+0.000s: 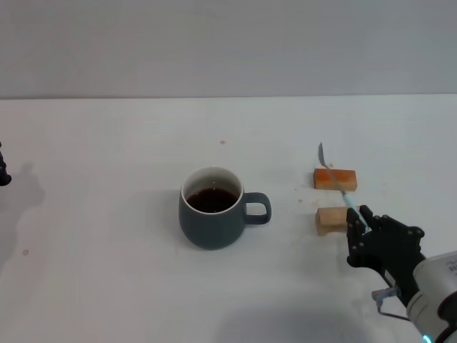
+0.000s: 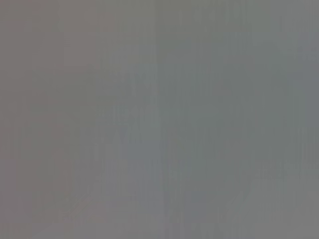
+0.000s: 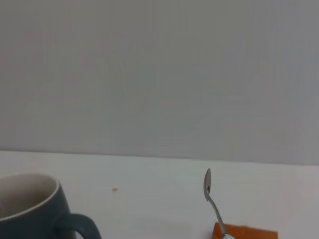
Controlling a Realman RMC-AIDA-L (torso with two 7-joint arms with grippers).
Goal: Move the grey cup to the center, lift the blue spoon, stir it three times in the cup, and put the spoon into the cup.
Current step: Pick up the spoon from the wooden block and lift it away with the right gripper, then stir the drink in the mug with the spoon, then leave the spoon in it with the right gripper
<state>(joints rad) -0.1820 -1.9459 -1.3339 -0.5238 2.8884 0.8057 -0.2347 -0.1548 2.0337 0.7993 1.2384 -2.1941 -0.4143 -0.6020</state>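
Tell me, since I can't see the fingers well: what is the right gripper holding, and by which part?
The right gripper is at the blue spoon, at its handle's end; it grips the spoon there.

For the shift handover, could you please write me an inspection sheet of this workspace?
Surface: white table, a few small specks.
Job's things: grey cup at centre, dark liquid inside, handle toward the robot's right; blue spoon held over two blocks.
Clutter: orange wooden block; pale wooden block.
Grippers: right hand at the spoon's handle end; left hand at the table's left edge.
Cables: a short one at the right gripper's wrist.
Surroundings: plain grey wall.
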